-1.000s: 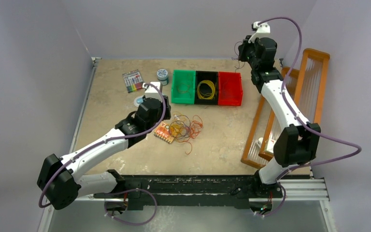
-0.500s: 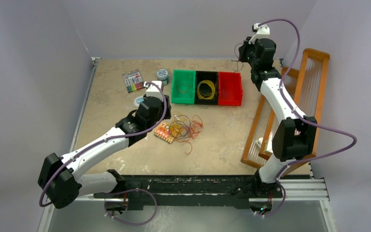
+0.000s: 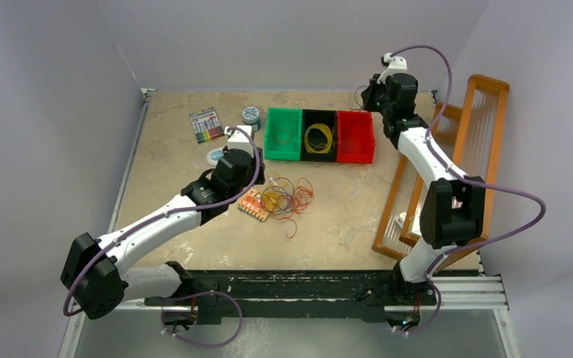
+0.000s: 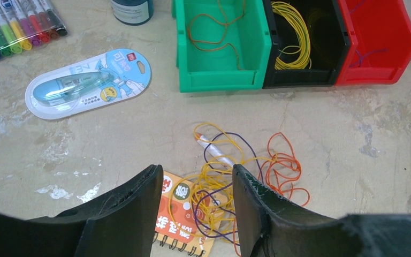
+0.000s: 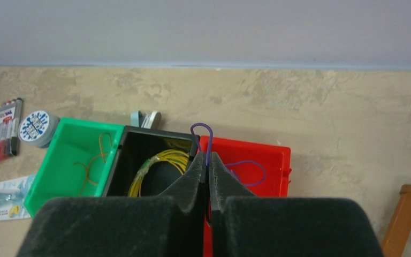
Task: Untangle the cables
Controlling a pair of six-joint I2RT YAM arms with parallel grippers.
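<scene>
Right fingers (image 5: 197,172): pressed together, pinching a thin purple cable (image 5: 202,127), with its loop standing up above the tips. Just beyond them, the red bin (image 5: 278,156) with one more purple loop (image 5: 249,166) inside, and beside it the black bin (image 5: 139,143).

Left fingers (image 4: 139,203): spread apart, gripping nothing, hanging over the tangle of cables (image 4: 230,182). Tangle of yellow, orange-red and purple loops lying on the desk (image 4: 353,134), in front of the bins, partly on top of a small orange notepad (image 4: 174,219).

Further out: yellow coil (image 4: 291,32) in the black bin, orange-red loops (image 4: 217,32) in the green bin (image 4: 219,77). To the left, a correction tape pack (image 4: 85,83) and a set of markers (image 4: 16,27).
</scene>
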